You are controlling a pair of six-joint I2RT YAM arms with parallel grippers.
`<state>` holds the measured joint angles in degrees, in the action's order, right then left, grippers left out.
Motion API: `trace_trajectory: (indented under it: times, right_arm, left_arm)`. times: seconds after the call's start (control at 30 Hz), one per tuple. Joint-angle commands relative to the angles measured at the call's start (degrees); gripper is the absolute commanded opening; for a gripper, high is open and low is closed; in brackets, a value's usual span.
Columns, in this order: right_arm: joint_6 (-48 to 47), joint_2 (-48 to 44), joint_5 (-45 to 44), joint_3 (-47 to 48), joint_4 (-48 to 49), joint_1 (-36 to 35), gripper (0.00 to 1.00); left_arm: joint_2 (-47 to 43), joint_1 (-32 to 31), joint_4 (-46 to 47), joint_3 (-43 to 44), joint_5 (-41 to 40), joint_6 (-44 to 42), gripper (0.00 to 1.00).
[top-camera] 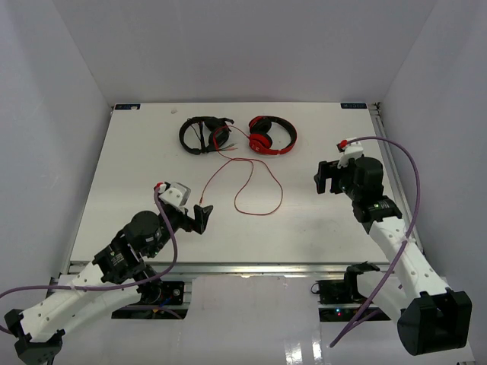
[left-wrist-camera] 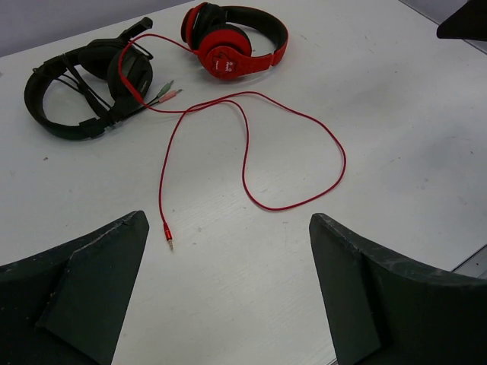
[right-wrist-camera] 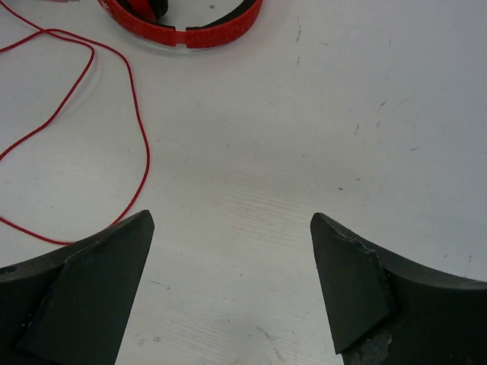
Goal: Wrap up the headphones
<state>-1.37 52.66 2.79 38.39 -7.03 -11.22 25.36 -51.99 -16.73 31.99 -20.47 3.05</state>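
The red headphones [top-camera: 272, 134] lie at the far middle of the white table, also in the left wrist view [left-wrist-camera: 236, 42] and partly in the right wrist view [right-wrist-camera: 190, 29]. Their thin red cable [top-camera: 259, 186] runs out in a loose loop toward the near side, seen in the left wrist view [left-wrist-camera: 304, 137] and the right wrist view [right-wrist-camera: 129, 106]. Its plug [left-wrist-camera: 167, 232] lies just ahead of my left gripper [left-wrist-camera: 228, 228], which is open and empty. My left gripper shows in the top view [top-camera: 202, 218]. My right gripper [top-camera: 329, 176] is open and empty, to the right of the loop; it also shows in its wrist view [right-wrist-camera: 232, 228].
Black headphones [top-camera: 204, 134] with their own cable and green and pink plugs [left-wrist-camera: 169, 91] lie just left of the red ones, touching the red cable. White walls close the table on three sides. The table's near edge [top-camera: 243, 266] runs by the arm bases.
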Motion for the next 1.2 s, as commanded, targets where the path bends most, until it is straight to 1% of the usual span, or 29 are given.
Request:
trace_trajectory:
  times: [0.0, 0.07, 0.1, 0.17, 0.2, 0.23, 0.33, 0.37, 0.47, 0.53, 0.57, 0.6, 0.63, 0.7, 0.8, 0.87, 0.93, 1.0, 1.1, 1.17]
  right_arm:
    - [-1.0, 2.19, 3.05, 1.92, 4.39, 0.24, 0.9]
    - [-5.41, 5.01, 6.82, 2.79, 5.14, 0.24, 0.9]
    - [-10.93, 6.3, 11.78, 4.16, 3.88, 0.18, 0.9]
    - [-21.92, 12.18, 22.28, 8.33, -1.86, 0.15, 0.9]
    - [-23.72, 14.71, 26.84, 10.22, -3.67, 0.15, 0.9]
    - [-24.16, 18.33, 28.59, 13.07, -5.46, 0.15, 0.9]
    - [-23.4, 29.35, 30.48, 22.16, -9.63, 0.06, 0.9]
    - [-22.16, 33.83, 29.95, 25.84, -10.3, 0.05, 0.91]
    - [-13.12, 44.73, 24.81, 35.71, -9.85, -0.37, 0.95]
    - [-3.37, 53.12, 19.37, 45.32, -10.54, -0.76, 0.99]
    - [-0.03, 55.98, 18.13, 48.96, -11.32, -1.1, 1.0]
    - [3.65, 59.07, 17.04, 52.9, -12.09, -1.39, 0.99]
    - [7.83, 62.46, 16.21, 57.25, -12.74, -1.59, 0.95]
    - [12.32, 66.14, 12.51, 61.43, -12.76, -2.87, 0.92]
    - [16.54, 70.79, 1.09, 67.02, -12.69, -4.4, 0.9]
    - [17.6, 73.84, -4.03, 69.44, -12.7, -5.03, 0.87]
    - [16.76, 76.12, -11.06, 72.23, -12.8, -5.3, 0.84]
    - [14.85, 78.22, -14.17, 74.51, -12.52, -5.3, 0.81]
    - [8.77, 80.26, -13.96, 75.69, -10.58, -5.17, 0.8]
    - [4.93, 80.81, -11.99, 75.54, -9.14, -5.03, 0.79]
  left_arm:
    - [-1.43, -0.31, 0.3, 0.88, 0.48, 0.87, 0.98]
    - [-1.62, -0.31, 0.22, 0.88, 0.52, 0.98, 0.98]
    - [-1.58, -0.31, 0.21, 0.83, 0.52, 0.99, 0.98]
    - [-1.47, -0.31, 0.29, 0.88, 0.52, 0.99, 0.98]
    - [-1.39, -0.31, 0.16, 0.95, 0.45, 0.99, 0.98]
    - [-1.33, -0.31, 0.12, 0.97, 0.38, 0.99, 0.98]
    - [-1.08, -0.31, 0.03, 0.94, 0.1, 0.99, 0.98]
    - [-1.01, -0.31, 0.03, 0.88, -0.07, 1.01, 0.98]
    - [-0.76, -0.31, 0.12, 0.71, -0.96, 1.08, 0.98]
    - [0.15, -0.31, -0.07, 0.72, -1.52, 0.82, 0.98]
    - [0.44, -0.31, -0.22, 0.82, -1.77, 0.82, 0.98]
    - [0.71, -0.31, -0.39, 0.9, -2.12, 0.82, 0.98]
    - [0.94, -0.3, -0.59, 0.97, -2.68, 0.82, 0.98]
    - [1.37, -0.22, -0.76, 0.96, -3.47, 0.8, 0.98]
    - [1.66, -0.22, -0.76, 0.88, -4.41, 0.73, 0.98]
    - [2.09, -0.22, -0.76, 0.88, -4.93, 0.62, 0.98]
    - [2.7, -0.22, -0.83, 0.88, -5.3, 0.48, 0.98]
    - [3.31, -0.22, -0.93, 0.88, -5.63, 0.32, 0.98]
    - [4.12, -0.22, -0.89, 0.88, -5.98, 0.12, 0.98]
    - [4.49, -0.22, -0.93, 0.93, -6.02, -0.02, 0.98]
